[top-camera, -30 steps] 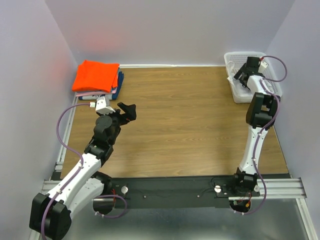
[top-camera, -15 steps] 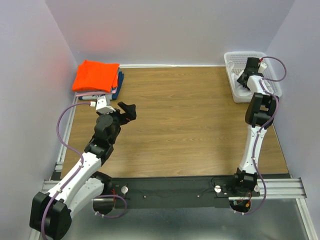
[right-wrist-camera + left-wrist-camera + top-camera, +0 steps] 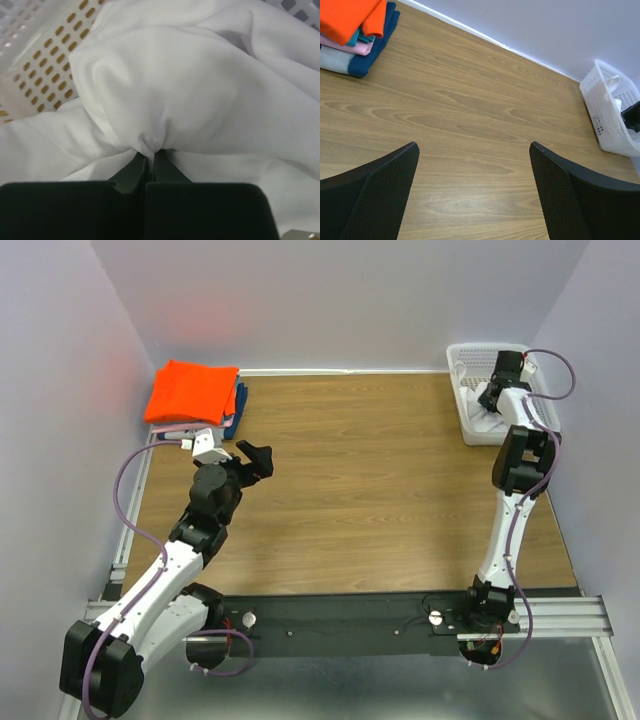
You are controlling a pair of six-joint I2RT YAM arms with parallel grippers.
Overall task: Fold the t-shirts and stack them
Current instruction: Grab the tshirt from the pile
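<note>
Right hand [image 3: 150,156] pinches soft white t-shirt [image 3: 165,90], puckered, inside perforated basket [image 3: 35,65].

left arm [image 3: 160,580]: white links, black joints, lilac cable loops | right arm [image 3: 508,530]: same colours, lilac cable | left gripper [image 3: 474,147] fingers [image 3: 375,195]: black, dimpled mesh faces

T-shirt stack [image 3: 193,392] at back left, basket [image 3: 472,348] holding a t-shirt [image 3: 165,85] back right.

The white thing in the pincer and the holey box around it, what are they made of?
White t-shirt: soft matte cloth, probably cotton; it bunches into folds where the right pincer pinches it. Basket: likely smooth white plastic, a stiff wall with neat rows of slots.
</note>
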